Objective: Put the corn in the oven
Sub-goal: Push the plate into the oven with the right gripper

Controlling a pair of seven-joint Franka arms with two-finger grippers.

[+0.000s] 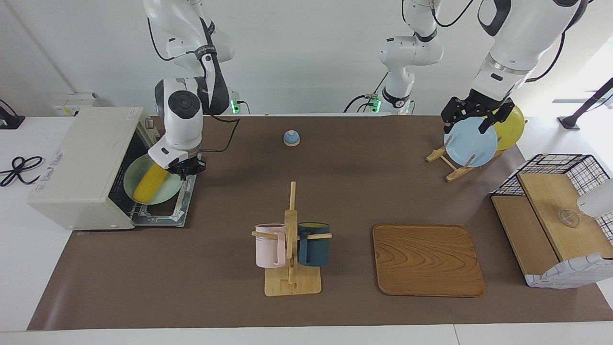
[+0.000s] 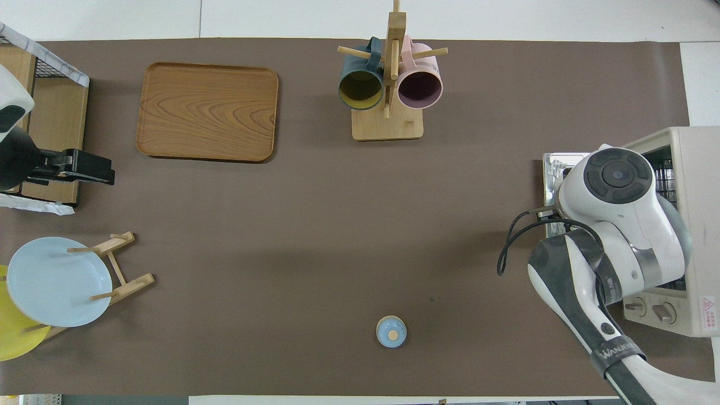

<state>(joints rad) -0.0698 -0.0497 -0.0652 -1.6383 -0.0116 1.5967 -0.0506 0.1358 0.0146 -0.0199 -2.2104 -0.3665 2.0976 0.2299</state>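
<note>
2 high cameras, 1 facing the robots, 1 overhead from their end, share the table (image 1: 345, 163).

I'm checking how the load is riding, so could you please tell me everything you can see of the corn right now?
The corn is a bright yellow, elongated cob with tapered ends and a ribbed look. It lies slantwise on a pale green plate, which the right gripper holds shut on its rim. Plate and cob sit at the mouth of the oven, over its lowered door, partly inside. Only the plate touches the cob. In the overhead view the arm hides it.
</note>
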